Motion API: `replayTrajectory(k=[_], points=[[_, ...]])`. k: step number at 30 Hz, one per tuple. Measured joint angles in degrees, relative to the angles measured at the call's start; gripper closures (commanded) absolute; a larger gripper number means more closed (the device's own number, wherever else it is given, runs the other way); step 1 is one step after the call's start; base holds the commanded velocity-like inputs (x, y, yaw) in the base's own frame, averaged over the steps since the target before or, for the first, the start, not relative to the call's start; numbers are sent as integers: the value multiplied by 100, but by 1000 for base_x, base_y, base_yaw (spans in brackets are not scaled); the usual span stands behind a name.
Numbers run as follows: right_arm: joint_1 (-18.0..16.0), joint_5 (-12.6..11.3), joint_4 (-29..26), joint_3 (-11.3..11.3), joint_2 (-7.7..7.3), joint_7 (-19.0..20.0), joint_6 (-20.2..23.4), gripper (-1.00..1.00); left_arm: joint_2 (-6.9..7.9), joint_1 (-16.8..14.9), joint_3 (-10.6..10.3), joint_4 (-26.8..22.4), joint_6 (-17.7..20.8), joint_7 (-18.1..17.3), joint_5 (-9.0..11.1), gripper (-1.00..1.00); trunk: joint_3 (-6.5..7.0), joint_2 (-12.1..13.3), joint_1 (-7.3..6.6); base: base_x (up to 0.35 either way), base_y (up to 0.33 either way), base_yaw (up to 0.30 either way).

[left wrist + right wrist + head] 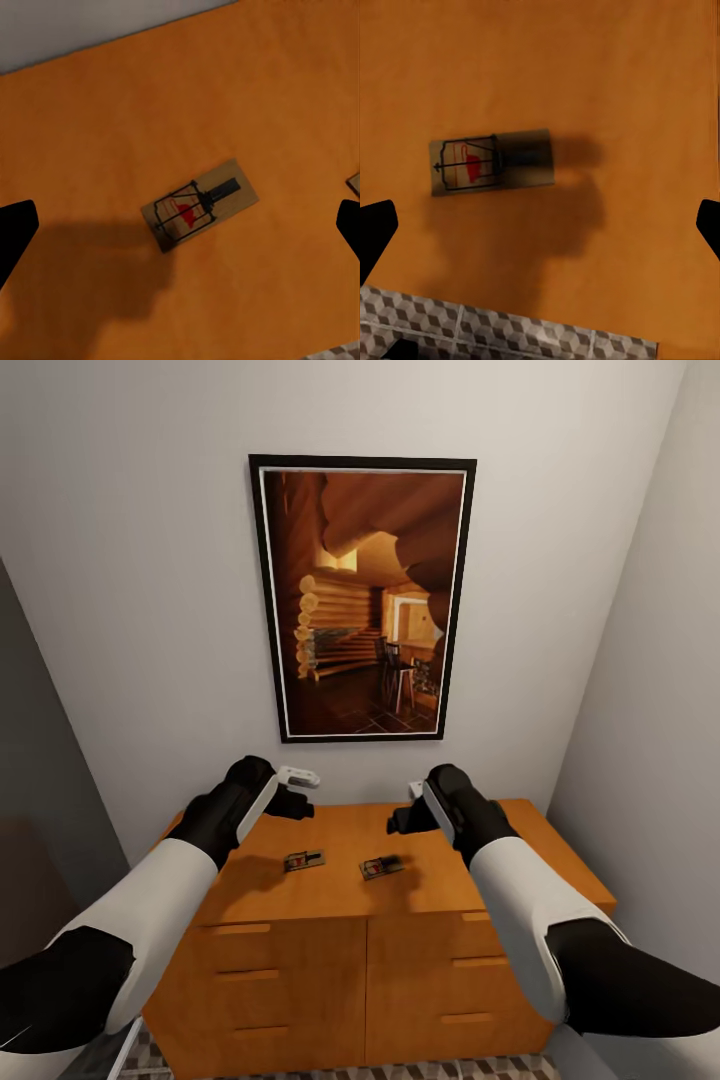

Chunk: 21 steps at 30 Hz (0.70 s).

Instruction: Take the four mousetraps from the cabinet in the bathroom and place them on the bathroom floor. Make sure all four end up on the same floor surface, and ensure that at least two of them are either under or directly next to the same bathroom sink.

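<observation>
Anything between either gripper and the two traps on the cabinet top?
Nothing visible. The left gripper hangs open above the left mousetrap, the right gripper open above the right mousetrap. Both traps lie flat and apart on the bare cabinet top, with no object around them.

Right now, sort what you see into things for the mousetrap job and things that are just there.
For the job:
- left mousetrap on the cabinet top
- right mousetrap, also on top
- bathroom floor
- left gripper and right gripper, both open

Just there:
- framed picture on the wall
</observation>
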Motion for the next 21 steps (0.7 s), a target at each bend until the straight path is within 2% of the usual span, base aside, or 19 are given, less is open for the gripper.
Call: replayTrajectory(k=[4,8,11,21], points=[[-1,9,3,-370,-2,-218,-1,-100,-12,0,1,14,-4,0,1,-100,0,0,0,0,113,0],[-3,14,4,-601,-7,-487,1,-100,-14,-1,2,11,-1,0,3,-100,0,0,0,0,241,0],[-3,11,5,-680,-9,-649,2,-100,-14,-4,2,10,1,0,4,-100,0,0,0,0,290,0],[0,-10,5,-753,-10,-802,3,-100,-15,-1,2,9,-4,0,5,-100,0,0,0,0,321,0]])
